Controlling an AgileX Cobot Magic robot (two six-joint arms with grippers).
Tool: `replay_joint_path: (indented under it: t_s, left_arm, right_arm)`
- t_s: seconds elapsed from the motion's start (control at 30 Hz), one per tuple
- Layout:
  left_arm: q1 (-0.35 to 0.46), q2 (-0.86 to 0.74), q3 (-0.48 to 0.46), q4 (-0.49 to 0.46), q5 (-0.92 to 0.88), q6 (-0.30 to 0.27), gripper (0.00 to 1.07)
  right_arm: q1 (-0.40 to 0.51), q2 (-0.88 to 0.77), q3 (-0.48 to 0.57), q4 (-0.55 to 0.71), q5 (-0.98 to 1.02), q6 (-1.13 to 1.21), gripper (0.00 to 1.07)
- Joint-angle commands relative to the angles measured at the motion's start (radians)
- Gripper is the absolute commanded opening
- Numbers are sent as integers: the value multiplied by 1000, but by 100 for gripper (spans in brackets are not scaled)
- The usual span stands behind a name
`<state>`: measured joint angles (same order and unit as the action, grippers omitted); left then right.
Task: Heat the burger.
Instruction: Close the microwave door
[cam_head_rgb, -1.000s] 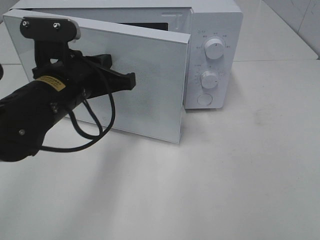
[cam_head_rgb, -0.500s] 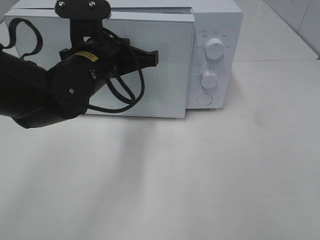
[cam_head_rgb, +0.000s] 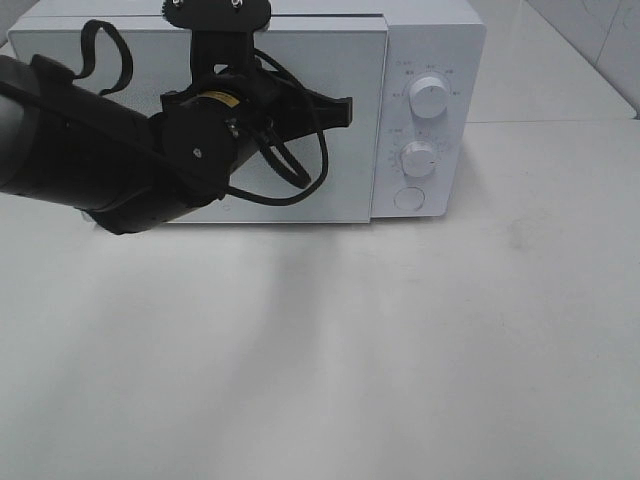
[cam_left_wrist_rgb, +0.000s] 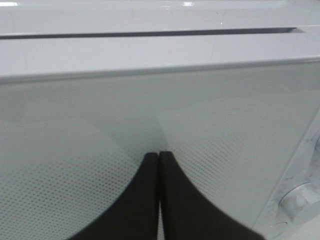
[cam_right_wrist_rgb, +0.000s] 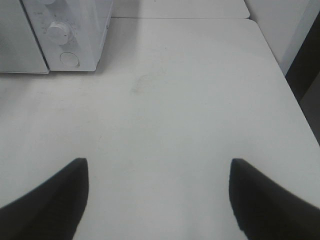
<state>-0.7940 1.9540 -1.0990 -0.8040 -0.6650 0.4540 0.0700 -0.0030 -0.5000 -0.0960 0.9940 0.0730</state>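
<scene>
Left fingers were pressed together, nothing between them. Their tips sat at the face of the microwave door, high up and near its right-hand edge. I could not tell whether they touched the panel.

Right fingers stood wide apart, empty, hanging over bare surface.

Edges: the door lay flush with the front of the body. A thin dark seam ran along its top edge, and its right edge met the control strip. On that strip were an upper knob, a lower knob and a round button beneath them. The left arm crossed the door's left half in the high view.

Room: the surface in front of the microwave and off to its right was open. From the right wrist I saw the surface's far right edge, with a dark gap beyond it. The microwave's front corner sat well apart from the right fingers.

The burger showed in none of my views, so I could not tell where it was.
</scene>
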Motion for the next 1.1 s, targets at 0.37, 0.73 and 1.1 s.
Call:
replay_joint_path:
  t_s: [0.37,0.73,1.1]
  left_arm:
    - [76,13,-75,-7,-3,27,0]
    - [4,-59,18,-1,105,53,0]
    - [5,-155,68,-1,534,129,16]
  right_arm:
    - [-6,-29,2,-1,3,-16,76]
    - [-6,-29,2,-1,3,-16,76]
    - [-6,-29,2,-1,3,-16,76]
